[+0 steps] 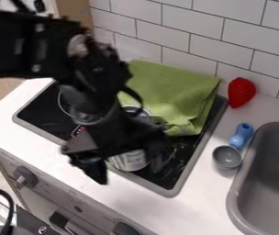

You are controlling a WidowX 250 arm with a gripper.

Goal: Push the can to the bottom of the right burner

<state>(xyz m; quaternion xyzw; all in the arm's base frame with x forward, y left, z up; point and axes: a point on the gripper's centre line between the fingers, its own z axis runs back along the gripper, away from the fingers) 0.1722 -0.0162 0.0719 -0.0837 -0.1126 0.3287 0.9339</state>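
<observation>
Apparently spread wide, the black two-finger gripper (128,168) hangs over the near side of the black stovetop (42,106). The pale, silvery cylindrical can (130,160) shows between its fingers, close to the near rim — partly hidden, so its long axis is unclear. Any further push nearer should be short, lest it meet the rim.

We see our black WidowX arm (28,46) enter from upper left, thick link running roughly level across view, then bending down at wrist (99,75). Our two-finger gripper (130,169) hangs near view's middle, pointing downward, fingers (94,169) spread apart.
</observation>
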